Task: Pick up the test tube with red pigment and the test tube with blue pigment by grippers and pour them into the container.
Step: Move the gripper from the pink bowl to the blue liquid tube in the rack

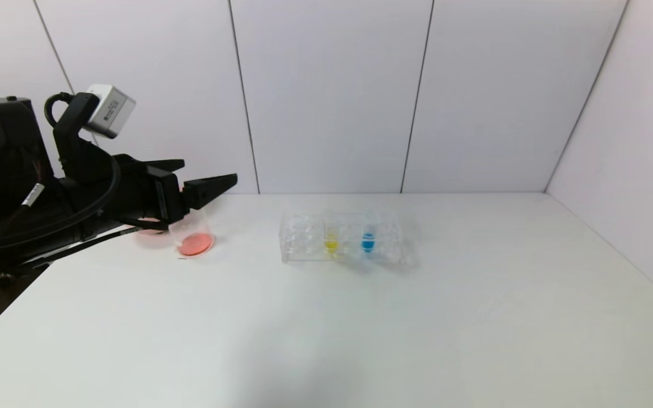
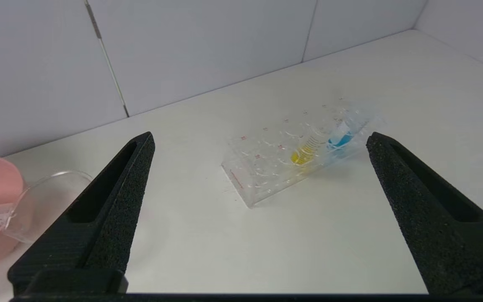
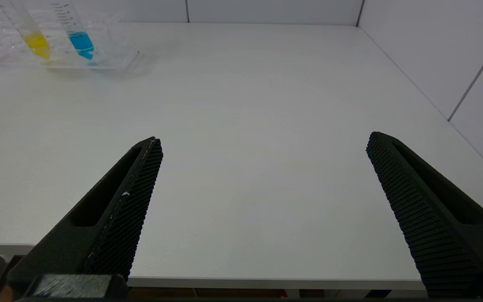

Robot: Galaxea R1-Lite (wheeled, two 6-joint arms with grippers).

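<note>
One colour poured: red liquid in beaker (image 1: 193,237), centre-left. Blue tube (image 1: 368,238) racked mid-frame, not yet poured. Left gripper (image 1: 204,180) and right gripper (image 3: 262,142) released, empty.

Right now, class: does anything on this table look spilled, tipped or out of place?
Nothing looks spilled or tipped. The container stands upright with red liquid in its bottom; the test tube with blue pigment and a yellow tube stand in the rack. No red tube is visible.
</note>
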